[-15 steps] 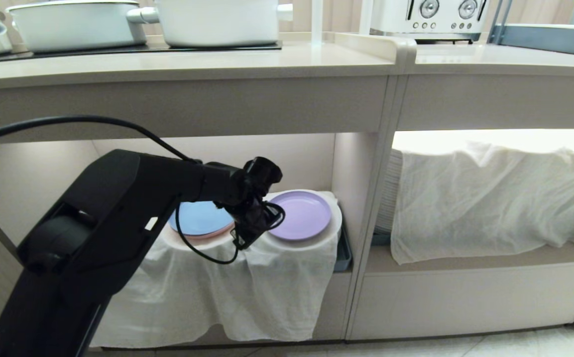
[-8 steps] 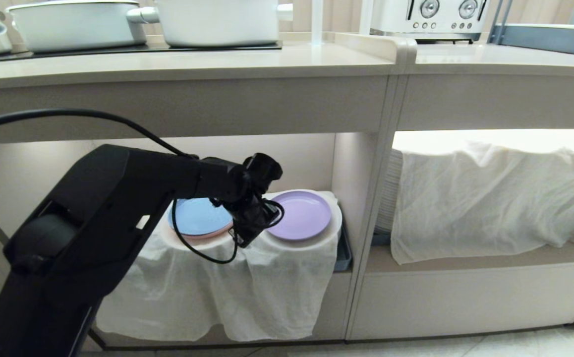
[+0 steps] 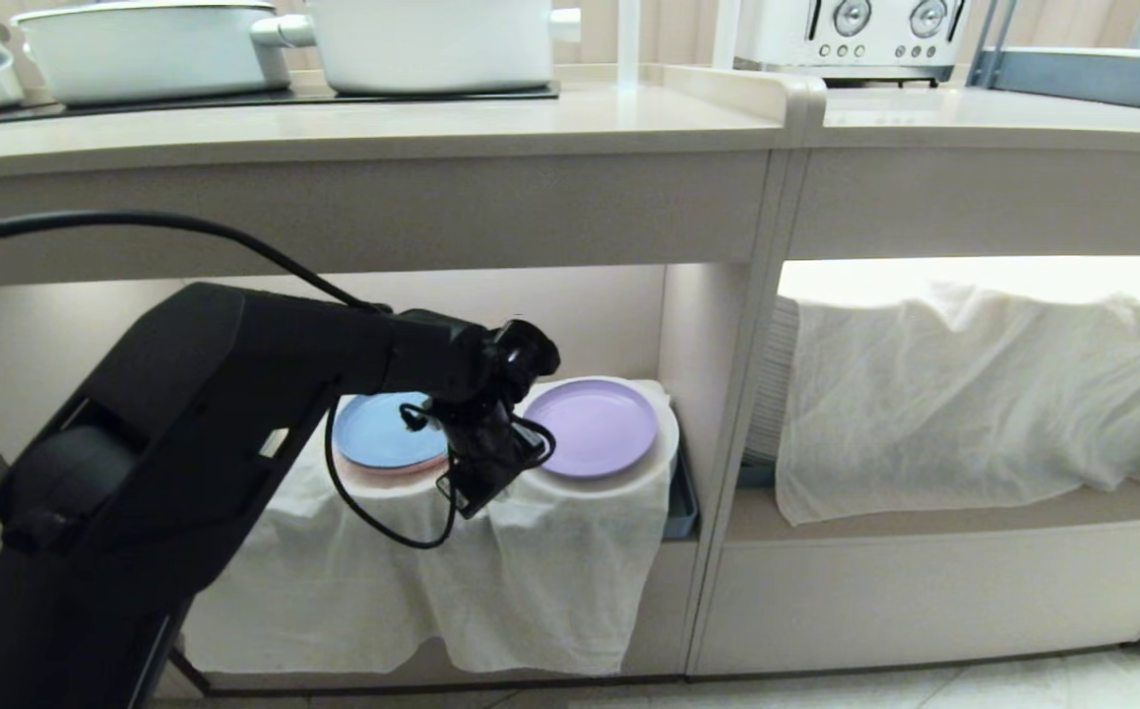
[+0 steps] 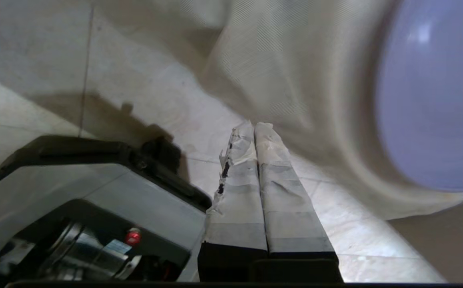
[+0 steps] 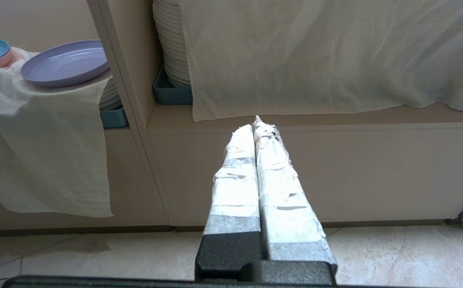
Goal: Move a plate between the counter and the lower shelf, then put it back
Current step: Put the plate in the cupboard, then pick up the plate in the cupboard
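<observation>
The counter (image 3: 353,123) ran long and beige well above the left pincer (image 3: 476,492), carrying three white pots (image 3: 432,39) on its black hob panel. Beyond a raised divider, up and to the right of the pincer, a white toaster (image 3: 851,34) stood on the adjoining top. Below the counter the lower shelf (image 3: 58,345) opened as a lit beige compartment, and the left arm (image 3: 196,433) reached into its front from the left. A white cloth (image 3: 531,581) hung over round humps there — draped down just under and beside the pincer. In the wider compartment further right, another white cloth (image 3: 974,394) covered most of a tall stack of white plates (image 5: 171,48).

The plate (image 3: 592,427), lilac and flat, lay on the cloth-covered hump immediately right of the pincer, level and unheld. A blue plate (image 3: 378,433) sat on a pink one on the hump to the pincer's left.

The left pincer's taped fingers (image 4: 269,188) were pressed together with nothing between them — beside the lilac plate's near edge, pointing down toward the tiled floor (image 4: 143,100). The right pincer (image 5: 257,124) hung low before the wider compartment, its fingers likewise pressed together on nothing.
</observation>
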Motion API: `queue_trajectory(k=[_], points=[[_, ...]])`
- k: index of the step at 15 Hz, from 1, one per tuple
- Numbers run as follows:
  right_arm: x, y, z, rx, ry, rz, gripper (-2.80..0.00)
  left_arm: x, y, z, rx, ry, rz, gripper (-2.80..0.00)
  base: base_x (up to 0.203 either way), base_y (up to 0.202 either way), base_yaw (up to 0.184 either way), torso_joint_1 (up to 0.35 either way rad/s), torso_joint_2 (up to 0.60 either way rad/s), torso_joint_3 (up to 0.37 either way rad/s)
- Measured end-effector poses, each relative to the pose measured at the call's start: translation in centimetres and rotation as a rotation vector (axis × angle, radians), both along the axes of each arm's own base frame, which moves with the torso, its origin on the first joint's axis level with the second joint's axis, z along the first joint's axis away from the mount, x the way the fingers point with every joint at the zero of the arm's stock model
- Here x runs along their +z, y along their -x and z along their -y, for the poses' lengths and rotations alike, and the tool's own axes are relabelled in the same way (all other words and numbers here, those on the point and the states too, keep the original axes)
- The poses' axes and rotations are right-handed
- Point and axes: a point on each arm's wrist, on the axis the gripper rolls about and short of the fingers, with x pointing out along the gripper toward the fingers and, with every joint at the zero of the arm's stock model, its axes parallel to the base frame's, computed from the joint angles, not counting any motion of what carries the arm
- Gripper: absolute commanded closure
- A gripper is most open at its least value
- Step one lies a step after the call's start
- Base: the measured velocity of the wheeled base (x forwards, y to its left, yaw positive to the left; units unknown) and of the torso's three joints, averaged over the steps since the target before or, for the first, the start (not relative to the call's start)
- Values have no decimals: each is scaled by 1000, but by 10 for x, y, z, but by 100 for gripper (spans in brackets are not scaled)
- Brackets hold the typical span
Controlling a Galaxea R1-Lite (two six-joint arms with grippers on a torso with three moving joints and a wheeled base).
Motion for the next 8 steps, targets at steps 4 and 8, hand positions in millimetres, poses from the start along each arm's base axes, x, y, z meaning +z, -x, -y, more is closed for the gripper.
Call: queue_trajectory(k=[4,8], points=[[0,0,0,0,0,0,0,-14,22,-6,-11,-47,-91,0,0,0,0,0,0,0],[0,0,0,0,0,0,0,-13,50,-5,-3,-69,-136,0,0,0,0,0,0,0]])
